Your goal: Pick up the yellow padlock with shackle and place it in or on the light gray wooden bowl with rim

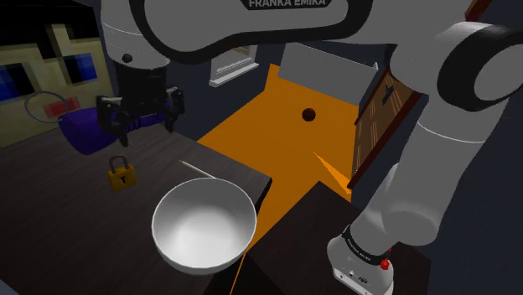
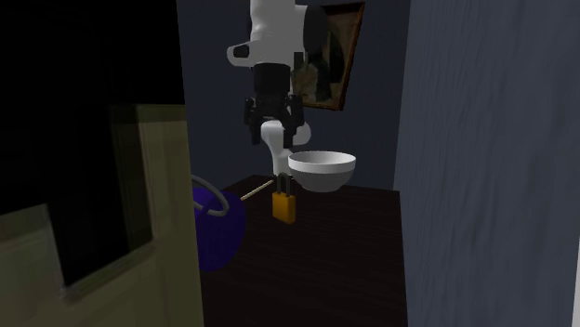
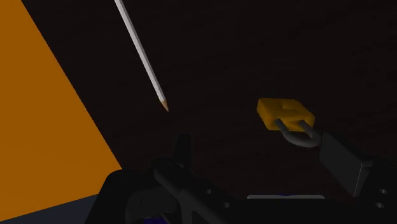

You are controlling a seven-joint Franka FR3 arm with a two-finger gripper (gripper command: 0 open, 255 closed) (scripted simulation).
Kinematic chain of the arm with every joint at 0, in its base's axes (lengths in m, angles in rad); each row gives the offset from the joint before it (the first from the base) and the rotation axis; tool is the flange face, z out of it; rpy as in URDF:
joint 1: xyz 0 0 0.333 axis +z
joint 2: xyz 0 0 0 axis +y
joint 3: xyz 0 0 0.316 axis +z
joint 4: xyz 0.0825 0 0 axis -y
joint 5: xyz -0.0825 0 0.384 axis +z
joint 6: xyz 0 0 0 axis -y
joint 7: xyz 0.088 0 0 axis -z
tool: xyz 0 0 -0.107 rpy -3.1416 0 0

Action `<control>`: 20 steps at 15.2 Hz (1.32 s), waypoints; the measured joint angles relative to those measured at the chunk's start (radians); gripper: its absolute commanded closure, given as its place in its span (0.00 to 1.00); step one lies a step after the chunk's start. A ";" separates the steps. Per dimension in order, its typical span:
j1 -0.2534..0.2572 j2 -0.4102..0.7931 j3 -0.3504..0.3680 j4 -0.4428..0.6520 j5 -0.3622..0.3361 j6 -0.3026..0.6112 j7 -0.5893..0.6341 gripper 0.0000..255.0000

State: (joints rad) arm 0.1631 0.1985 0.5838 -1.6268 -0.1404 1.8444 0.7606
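The yellow padlock [image 1: 121, 175] stands upright on the dark table, its grey shackle on top; it also stands in front of the bowl in the second exterior view [image 2: 284, 206]. My gripper [image 1: 142, 126] hangs open above it, a little farther back, touching nothing. In the wrist view the padlock [image 3: 285, 112] lies ahead of the open gripper [image 3: 263, 156], its shackle [image 3: 299, 135] close to one finger [image 3: 343, 162] and apart from it. The light grey bowl [image 1: 204, 225] sits near the table's front corner [image 2: 322, 169].
A pencil [image 1: 197, 170] lies behind the bowl [image 3: 143, 54] in the shoulder view. A purple bowl-like container [image 1: 80, 130] with a thin ring stands behind the padlock [image 2: 218, 228]. The table edge drops to an orange floor [image 1: 277, 126] on the shoulder view's right.
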 measured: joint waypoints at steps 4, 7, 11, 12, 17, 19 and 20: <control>0.102 0.196 -0.004 0.209 -0.111 -0.060 0.094 0.00; 0.128 0.239 -0.010 0.243 -0.134 -0.062 0.115 0.00; 0.125 0.248 -0.013 0.204 -0.141 -0.016 0.122 0.00; 0.127 0.254 -0.014 0.196 -0.144 -0.004 0.126 0.00; 0.125 0.258 -0.016 0.182 -0.147 0.014 0.127 0.00; 0.125 0.258 -0.016 0.182 -0.147 0.015 0.127 0.00; 0.125 0.258 -0.016 0.182 -0.147 0.015 0.127 1.00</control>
State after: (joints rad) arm 0.2881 0.4566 0.5673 -1.4449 -0.2875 1.8589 0.8876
